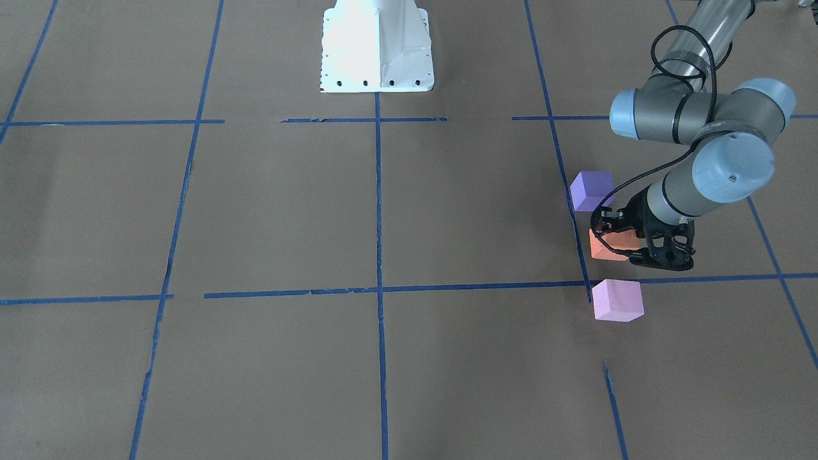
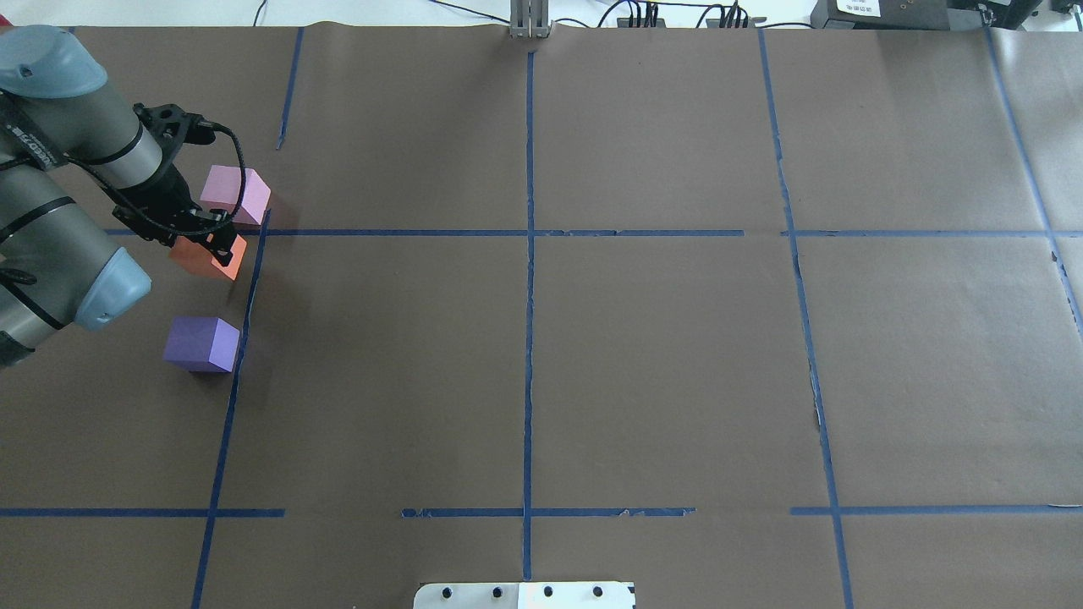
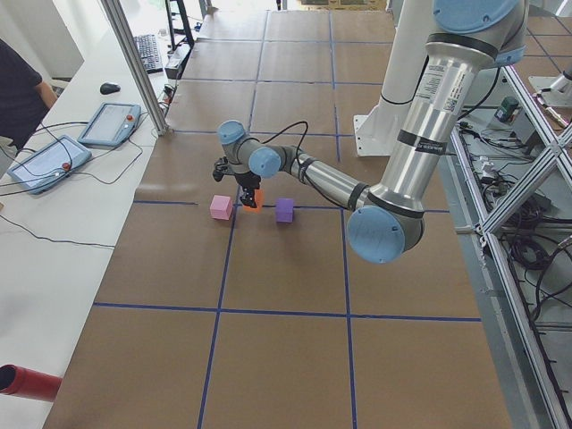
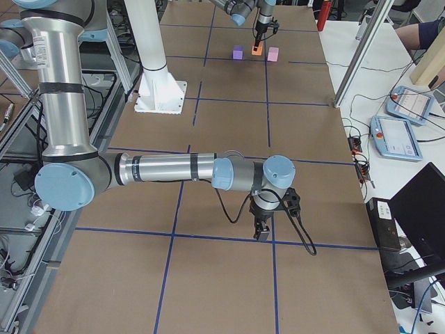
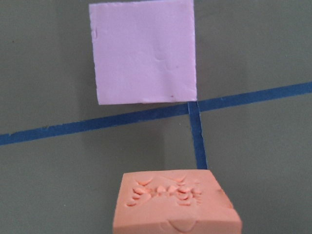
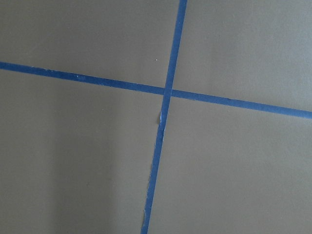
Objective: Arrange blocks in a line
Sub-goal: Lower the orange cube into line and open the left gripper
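Observation:
Three cubes stand in a rough row beside a blue tape line on my left side. The blue-violet block [image 1: 591, 190] [image 2: 201, 342] is nearest my base. The pale pink block [image 1: 617, 300] [image 2: 235, 193] [image 5: 144, 51] is farthest. The orange block [image 1: 606, 246] [image 2: 196, 255] [image 5: 173, 204] is between them, with dents in one side face. My left gripper [image 1: 629, 243] [image 2: 211, 241] reaches down with a finger on each side of the orange block and looks shut on it, low at the table. My right gripper [image 4: 261, 229] hangs over a tape crossing far from the blocks; I cannot tell whether it is open or shut.
Brown paper with a blue tape grid [image 2: 529, 338] covers the table. The white robot base [image 1: 377, 48] stands at the middle of the robot's edge. Tablets [image 3: 107, 123] and cables lie on the white side bench, with an operator [image 3: 18, 89] beside it.

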Controlling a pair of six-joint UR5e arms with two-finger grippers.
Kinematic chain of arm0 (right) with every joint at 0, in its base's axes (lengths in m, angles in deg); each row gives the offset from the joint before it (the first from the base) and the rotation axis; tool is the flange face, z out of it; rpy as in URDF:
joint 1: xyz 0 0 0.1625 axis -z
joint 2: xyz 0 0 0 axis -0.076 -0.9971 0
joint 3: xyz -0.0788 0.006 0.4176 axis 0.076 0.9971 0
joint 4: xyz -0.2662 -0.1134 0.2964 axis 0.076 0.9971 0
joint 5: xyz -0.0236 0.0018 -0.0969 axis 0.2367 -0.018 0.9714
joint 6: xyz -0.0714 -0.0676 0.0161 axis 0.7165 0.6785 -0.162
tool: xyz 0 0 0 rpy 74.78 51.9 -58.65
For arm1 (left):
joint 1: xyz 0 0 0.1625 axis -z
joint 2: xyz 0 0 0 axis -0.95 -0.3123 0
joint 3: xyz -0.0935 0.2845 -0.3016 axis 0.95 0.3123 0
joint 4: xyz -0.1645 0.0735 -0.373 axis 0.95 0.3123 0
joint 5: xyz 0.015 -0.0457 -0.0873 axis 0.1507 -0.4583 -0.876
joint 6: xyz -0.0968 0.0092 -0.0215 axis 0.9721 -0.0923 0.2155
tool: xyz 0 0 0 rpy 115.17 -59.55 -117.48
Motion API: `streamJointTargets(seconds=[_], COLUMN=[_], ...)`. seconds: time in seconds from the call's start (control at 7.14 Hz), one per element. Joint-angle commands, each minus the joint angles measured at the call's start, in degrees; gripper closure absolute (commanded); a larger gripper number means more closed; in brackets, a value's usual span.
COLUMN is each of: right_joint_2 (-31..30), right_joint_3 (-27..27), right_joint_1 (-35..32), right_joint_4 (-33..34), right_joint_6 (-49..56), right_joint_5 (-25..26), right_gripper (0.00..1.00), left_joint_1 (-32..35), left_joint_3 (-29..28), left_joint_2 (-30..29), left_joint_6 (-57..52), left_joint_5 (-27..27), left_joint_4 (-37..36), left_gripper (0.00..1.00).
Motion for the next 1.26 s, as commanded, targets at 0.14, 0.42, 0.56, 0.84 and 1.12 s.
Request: streamJointTargets(seconds=[0.14, 0.42, 0.56, 0.84, 1.12], right_joint_2=[0.0, 0.0, 0.0, 0.0, 0.0], right_joint_3=[0.0, 0.0, 0.0, 0.0, 0.0], right_joint_1=[0.0, 0.0, 0.0, 0.0, 0.0], right_joint_4=[0.0, 0.0, 0.0, 0.0, 0.0], right_joint_6=[0.0, 0.0, 0.0, 0.0, 0.0], right_joint_5=[0.0, 0.0, 0.0, 0.0, 0.0], right_gripper=[0.0, 0.0, 0.0, 0.0, 0.0], left_joint_1=[-0.13, -0.22, -0.22, -0.22, -0.22], left_joint_3=[-2.1, -3.5, -3.6, -4.21, -4.74], left_joint_2=[-0.26, -0.26, -0.26, -0.34, -0.52], left_joint_6=[-0.07, -0.07, -0.07, -0.07, -0.07], left_joint_5=[-0.55, -0.81, -1.85, -2.65, -3.1], left_joint_4=[0.86, 1.04, 1.12, 2.26, 2.44], left_gripper=[0.68, 0.68, 0.68, 0.65, 0.64])
